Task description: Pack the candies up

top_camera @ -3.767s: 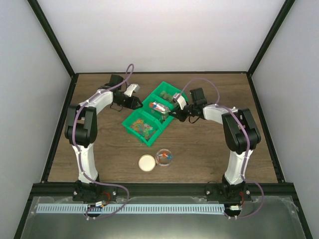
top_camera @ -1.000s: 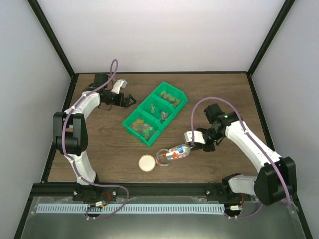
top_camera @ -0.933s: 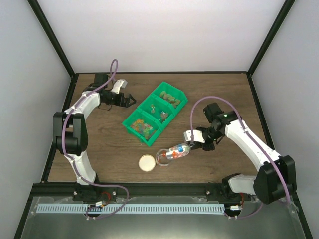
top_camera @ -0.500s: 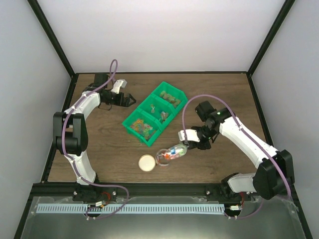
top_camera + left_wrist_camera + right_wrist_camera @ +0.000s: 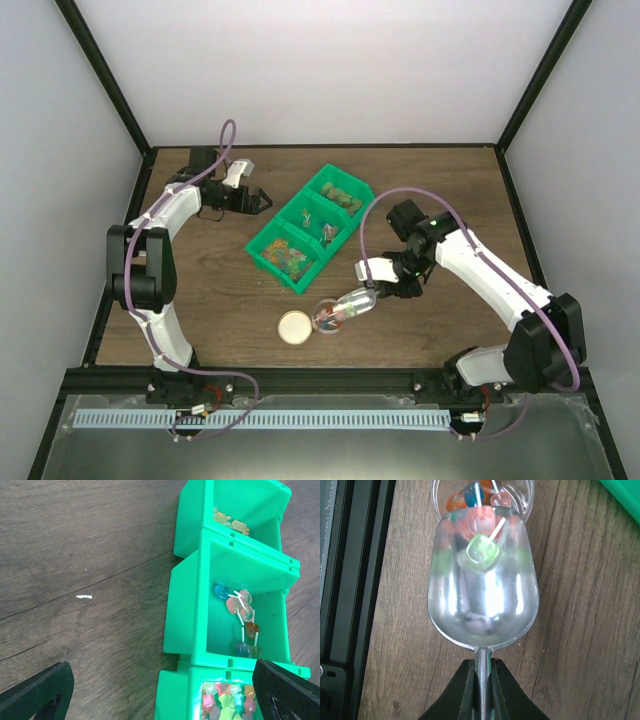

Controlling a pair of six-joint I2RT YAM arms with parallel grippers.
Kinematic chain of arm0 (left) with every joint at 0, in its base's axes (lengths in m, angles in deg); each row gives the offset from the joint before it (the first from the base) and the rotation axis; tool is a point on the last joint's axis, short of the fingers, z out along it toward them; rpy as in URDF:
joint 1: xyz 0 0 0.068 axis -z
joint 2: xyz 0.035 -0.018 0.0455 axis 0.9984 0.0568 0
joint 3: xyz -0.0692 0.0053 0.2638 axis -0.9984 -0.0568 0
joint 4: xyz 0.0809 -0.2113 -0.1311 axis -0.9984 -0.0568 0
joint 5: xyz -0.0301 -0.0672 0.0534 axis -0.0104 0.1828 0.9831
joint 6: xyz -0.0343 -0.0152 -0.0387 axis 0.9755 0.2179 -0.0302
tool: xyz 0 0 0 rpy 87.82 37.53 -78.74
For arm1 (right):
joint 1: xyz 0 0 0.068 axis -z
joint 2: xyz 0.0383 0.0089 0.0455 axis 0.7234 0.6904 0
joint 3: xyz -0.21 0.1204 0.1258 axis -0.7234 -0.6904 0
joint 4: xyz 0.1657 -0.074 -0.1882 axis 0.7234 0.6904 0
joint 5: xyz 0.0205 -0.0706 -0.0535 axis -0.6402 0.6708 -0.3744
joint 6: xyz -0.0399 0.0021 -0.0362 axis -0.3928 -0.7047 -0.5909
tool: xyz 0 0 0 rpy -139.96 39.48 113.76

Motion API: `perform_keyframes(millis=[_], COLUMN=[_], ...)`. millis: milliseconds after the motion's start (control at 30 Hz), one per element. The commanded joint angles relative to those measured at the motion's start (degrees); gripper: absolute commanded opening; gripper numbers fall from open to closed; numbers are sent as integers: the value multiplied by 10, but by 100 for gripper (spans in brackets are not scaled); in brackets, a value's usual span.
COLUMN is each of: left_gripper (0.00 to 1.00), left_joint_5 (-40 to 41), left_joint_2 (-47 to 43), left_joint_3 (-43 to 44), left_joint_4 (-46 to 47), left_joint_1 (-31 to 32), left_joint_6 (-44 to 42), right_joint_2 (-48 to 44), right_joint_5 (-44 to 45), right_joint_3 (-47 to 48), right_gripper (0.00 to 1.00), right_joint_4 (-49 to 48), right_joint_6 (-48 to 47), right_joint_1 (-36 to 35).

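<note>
**Scoop tipped at jar**

The metal scoop, its handle clamped in the right gripper, is held with its lip over the clear jar near the table's front edge. Candies are seen in both. More are held in the green bin. The left gripper is spread wide and empty.

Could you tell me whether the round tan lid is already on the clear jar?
No, the tan lid lies flat on the table beside the jar, which stands open.
</note>
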Motion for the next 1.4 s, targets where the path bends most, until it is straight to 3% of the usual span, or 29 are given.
perform_keyframes(millis=[0, 533, 667, 900, 1167, 1367], left_gripper=[100, 100, 100, 100, 100, 92], left_joint_5=[10, 45, 47, 69, 76, 85], left_joint_2=[-8, -29, -44, -52, -59, -53], left_joint_3=[-6, -3, -12, -22, -46, -69], left_joint_4=[11, 3, -12, -36, -39, -36], left_joint_1=[3, 5, 5, 5, 9, 13], left_joint_6=[9, 2, -21, -34, -34, -26], right_joint_2=[0, 5, 45, 211, 294, 339], right_joint_5=[8, 28, -6, -28, 12, 55], right_joint_3=[37, 67, 151, 341, 413, 427], right_gripper=[1, 1, 1, 1, 1, 1], right_joint_4=[24, 29, 6, 8, 35, 49], right_joint_6=[0, 39, 157, 405, 463, 489], right_joint_1=[-11, -23, -23, -26, -96, -125])
